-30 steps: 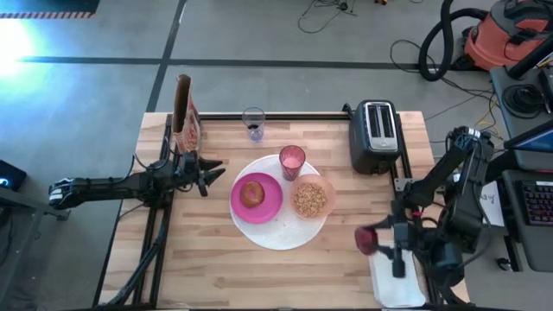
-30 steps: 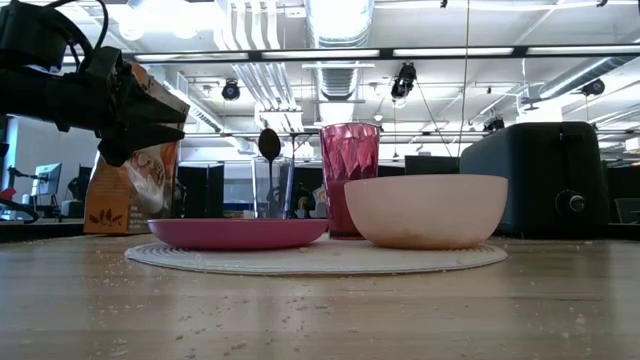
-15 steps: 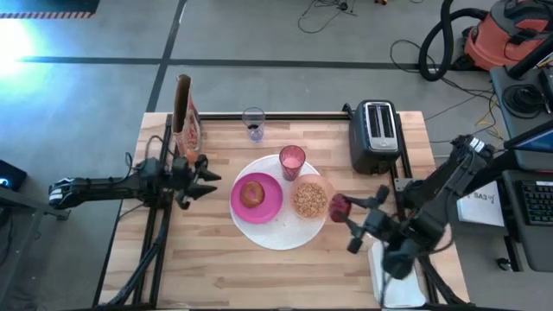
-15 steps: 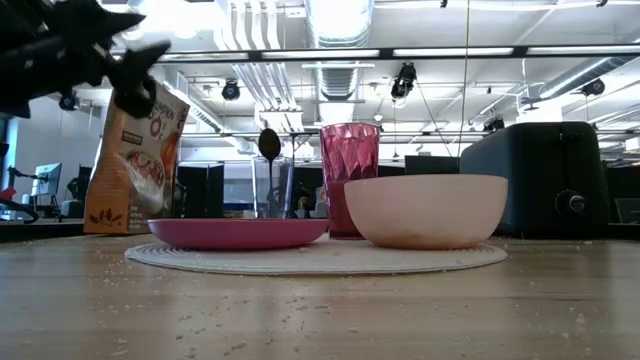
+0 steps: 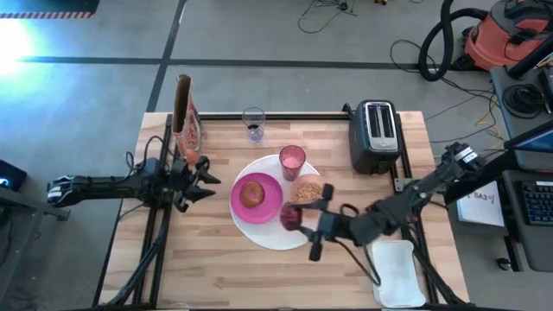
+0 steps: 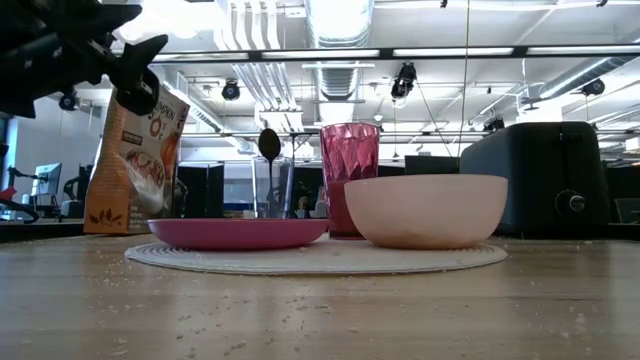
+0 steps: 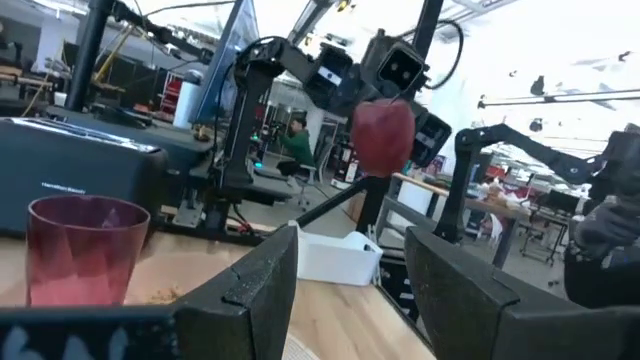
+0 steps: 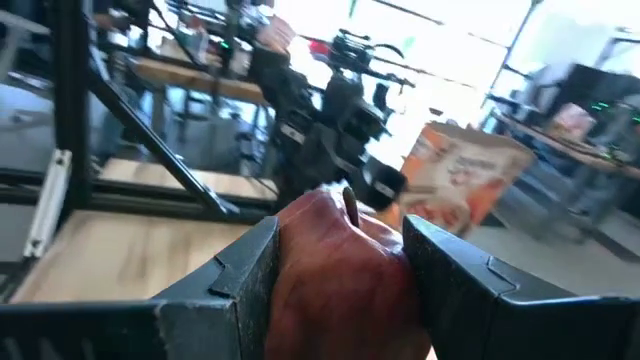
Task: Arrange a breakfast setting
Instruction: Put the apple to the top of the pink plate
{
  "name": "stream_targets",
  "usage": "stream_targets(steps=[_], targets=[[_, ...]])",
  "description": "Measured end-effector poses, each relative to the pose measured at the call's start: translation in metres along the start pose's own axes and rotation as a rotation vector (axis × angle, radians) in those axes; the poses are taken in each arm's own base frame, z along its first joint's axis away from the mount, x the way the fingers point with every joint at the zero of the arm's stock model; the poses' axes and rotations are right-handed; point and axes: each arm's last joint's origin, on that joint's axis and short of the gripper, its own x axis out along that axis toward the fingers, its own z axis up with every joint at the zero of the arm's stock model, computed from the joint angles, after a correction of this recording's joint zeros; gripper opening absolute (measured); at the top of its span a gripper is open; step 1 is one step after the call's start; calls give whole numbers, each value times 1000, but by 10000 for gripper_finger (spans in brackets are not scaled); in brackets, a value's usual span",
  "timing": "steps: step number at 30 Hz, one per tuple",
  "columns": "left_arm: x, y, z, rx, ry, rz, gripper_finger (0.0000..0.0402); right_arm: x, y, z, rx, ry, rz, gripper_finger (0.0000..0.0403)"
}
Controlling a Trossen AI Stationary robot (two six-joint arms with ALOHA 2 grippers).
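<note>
Two dark robot arms reach over the wooden table [image 5: 216, 259]. The right gripper [image 5: 298, 220] squeezes a small dark-red fruit [image 5: 290, 217] between its fingers, above the near edge of the big white round disc [image 5: 270, 235]. The magenta plate [image 5: 268, 204] holds round toasted bread [image 5: 252, 192]. The left gripper [image 5: 207, 180], fingers apart and empty, waits left of the plate.

Robotics lab: exposed ceiling ducts [image 6: 335, 25], shop vacuum [image 5: 510, 34], floor cables [image 5: 324, 15], monitors.
</note>
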Motion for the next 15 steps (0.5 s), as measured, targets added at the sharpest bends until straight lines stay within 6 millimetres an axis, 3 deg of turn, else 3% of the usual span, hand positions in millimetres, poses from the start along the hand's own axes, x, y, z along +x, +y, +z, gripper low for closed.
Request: stream_targets(steps=[15], targets=[[4,2,-7,111,83,-60,169,83,-45,-39,147,-68,191,184]])
